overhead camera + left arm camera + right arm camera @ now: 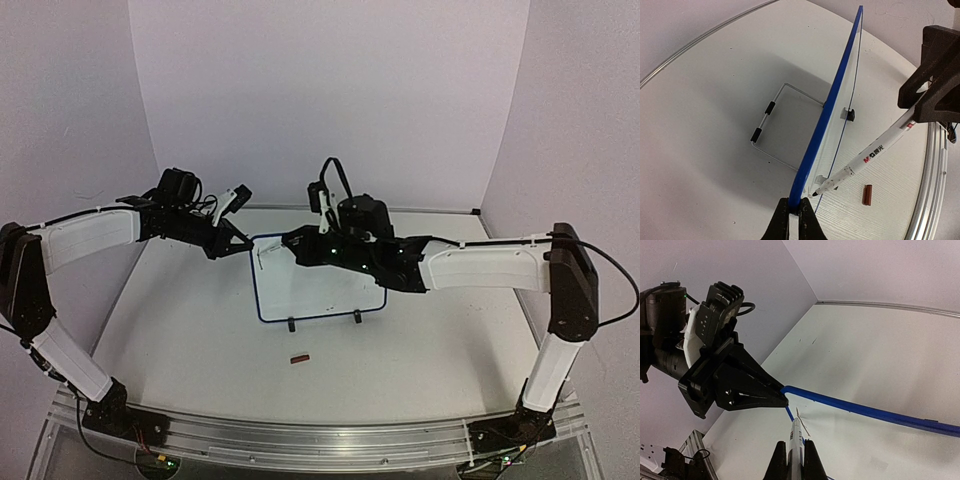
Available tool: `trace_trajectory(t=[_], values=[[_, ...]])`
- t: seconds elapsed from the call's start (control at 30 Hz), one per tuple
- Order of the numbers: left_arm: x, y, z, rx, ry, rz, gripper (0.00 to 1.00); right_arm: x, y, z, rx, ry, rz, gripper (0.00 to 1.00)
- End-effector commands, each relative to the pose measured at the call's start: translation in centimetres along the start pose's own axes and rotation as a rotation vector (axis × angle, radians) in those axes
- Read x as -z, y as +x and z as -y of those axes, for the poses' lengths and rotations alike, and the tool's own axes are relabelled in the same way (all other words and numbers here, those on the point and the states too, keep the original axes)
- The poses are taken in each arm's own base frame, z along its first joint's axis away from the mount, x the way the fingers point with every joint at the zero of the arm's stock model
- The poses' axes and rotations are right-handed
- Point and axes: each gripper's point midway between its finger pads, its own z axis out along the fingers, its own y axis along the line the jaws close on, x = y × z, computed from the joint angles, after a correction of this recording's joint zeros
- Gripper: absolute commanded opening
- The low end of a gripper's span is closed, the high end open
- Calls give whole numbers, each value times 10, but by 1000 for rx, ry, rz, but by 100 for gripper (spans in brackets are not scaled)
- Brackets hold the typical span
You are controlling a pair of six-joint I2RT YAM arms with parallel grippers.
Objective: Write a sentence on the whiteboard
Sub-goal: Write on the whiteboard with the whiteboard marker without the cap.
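From above, the small rectangular glossy whiteboard [320,290] with a dark blue round-cornered frame stands at the middle of the white table [200,340], nearer the far edge than the near one, on two small black feet. The left gripper [243,247] is pinched on the board's upper left corner. The right gripper [290,243] is clamped on a slim white marker pen [268,252] whose tip points at the upper left of the board's face. The right arm covers the top edge and part of the face, and no stroke can be read at this size. A small reddish-brown piece [299,358] lies on the table between the board and the near edge; what it is cannot be told.

In the left wrist view, the left gripper [795,218] has its fingers tight on the blue frame, and the whiteboard [827,115] is seen at a steep slant, so its face is a narrow strip. The marker pen [865,160] slants down from the right gripper [922,107], which is cut off by the picture's edge; the tip is at the board or just off it. A bent wire stand [770,107] props the back. The reddish-brown piece [867,194] lies on the table in front of the board.

In the right wrist view, the right gripper [795,462] holds the marker pen [796,432], its tip hidden behind the barrel. The left gripper [777,396] bites the corner of the whiteboard [865,410].
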Motion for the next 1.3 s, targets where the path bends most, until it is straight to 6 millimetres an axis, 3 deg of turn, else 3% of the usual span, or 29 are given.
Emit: trace_trajectory(t=[0.0, 0.23, 0.67, 0.8, 1.07, 1.27], values=[[-1, 12, -1, -37, -34, -49, 0, -6, -11, -2, -1, 11, 31, 0], [-1, 13, -1, -38, -34, -52, 0, -5, -12, 3, 2, 38, 41, 0], [-2, 15, -3, -35, -36, -57, 0, 14, -18, 19, 12, 120, 85, 0], [-2, 15, -3, -37, -38, -58, 0, 12, -17, 13, 9, 92, 77, 0], [-2, 14, -2, -39, -37, -57, 0, 28, -32, -17, -3, -42, 84, 0], [-2, 15, -2, -38, -39, -59, 0, 32, -38, -10, -8, 1, 116, 0]])
